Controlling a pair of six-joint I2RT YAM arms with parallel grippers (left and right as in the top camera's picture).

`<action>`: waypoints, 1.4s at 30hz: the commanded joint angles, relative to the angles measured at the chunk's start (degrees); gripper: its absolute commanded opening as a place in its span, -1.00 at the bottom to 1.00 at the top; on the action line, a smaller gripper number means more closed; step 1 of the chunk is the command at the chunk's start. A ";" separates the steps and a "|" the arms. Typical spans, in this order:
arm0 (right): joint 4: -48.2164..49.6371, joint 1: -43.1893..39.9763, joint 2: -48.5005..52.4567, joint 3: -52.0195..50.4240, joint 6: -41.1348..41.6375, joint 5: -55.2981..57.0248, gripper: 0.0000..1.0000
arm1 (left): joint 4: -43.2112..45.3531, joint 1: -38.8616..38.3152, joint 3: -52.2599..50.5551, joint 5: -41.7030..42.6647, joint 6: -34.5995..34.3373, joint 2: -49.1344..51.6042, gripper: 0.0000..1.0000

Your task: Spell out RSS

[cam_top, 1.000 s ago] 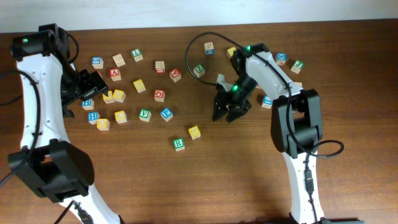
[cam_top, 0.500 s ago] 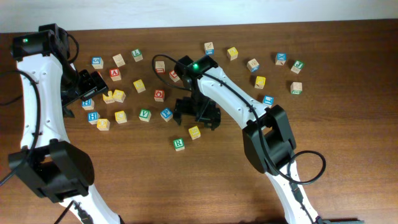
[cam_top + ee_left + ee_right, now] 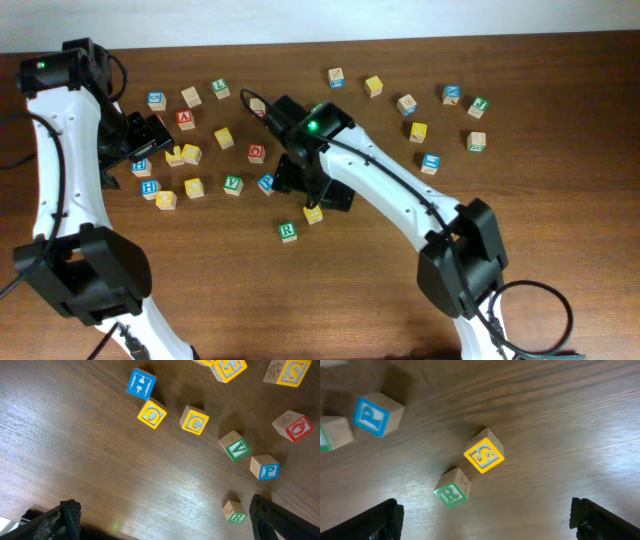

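The R cube (image 3: 288,232), white-faced with a green R, lies in the front middle of the table; it also shows in the right wrist view (image 3: 452,487) and the left wrist view (image 3: 234,511). A yellow S cube (image 3: 313,213) sits just to its upper right, also in the right wrist view (image 3: 484,451). A second yellow S cube (image 3: 224,137) lies among the left cluster, also in the left wrist view (image 3: 292,371). My right gripper (image 3: 310,192) (image 3: 485,525) is open and empty, hovering over the R cube and the nearer S cube. My left gripper (image 3: 150,135) (image 3: 160,525) is open and empty above the left cluster.
Many other letter cubes lie on the table: a blue H (image 3: 140,383), a yellow O (image 3: 151,414), a yellow C (image 3: 194,420), a green V (image 3: 235,446), a blue P (image 3: 264,467), a red cube (image 3: 256,152). More cubes are scattered at the back right (image 3: 418,131).
My right arm has swung from the right half of the table leftward and now hovers over the R cube and the nearer S cube. The left arm and the cubes have not moved.
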 commanded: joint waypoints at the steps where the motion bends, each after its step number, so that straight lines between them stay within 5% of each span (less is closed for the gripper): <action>1: 4.37 -0.15 0.26 -6.45 6.88 -2.27 0.84 | -0.04 0.09 0.35 0.00 -0.15 -0.42 0.98; 4: 11.15 -0.15 0.28 -12.07 9.29 -2.93 0.84 | -0.04 0.09 0.35 0.00 -0.15 -0.39 0.98; 8: 18.56 -0.15 0.48 -15.56 11.74 -3.91 0.53 | -0.04 0.09 0.35 0.00 -0.15 -0.42 0.98; 17: 21.66 -0.09 0.92 -17.16 13.66 -0.44 0.19 | -0.04 0.09 0.35 0.00 -0.15 -0.42 0.98; 23: 21.90 -0.11 3.32 -17.16 13.66 -0.46 0.16 | -0.04 0.07 0.35 0.00 -0.15 -0.42 0.98; 27: 21.92 -0.11 3.39 -17.16 13.55 -0.44 -0.13 | -0.04 0.09 0.35 0.00 -0.15 -0.42 0.98; 33: 20.24 -1.62 3.34 -16.81 6.25 -0.46 -0.28 | -0.04 0.09 0.35 0.00 -0.15 -0.39 0.98; 36: 19.54 -4.68 3.13 -16.55 -10.19 -0.85 -0.28 | -0.04 0.09 0.35 0.00 -0.15 -0.42 0.98; 42: 13.20 -9.11 3.04 -16.55 -57.55 -1.09 -0.28 | -0.04 0.09 0.35 0.00 -0.15 -0.39 0.98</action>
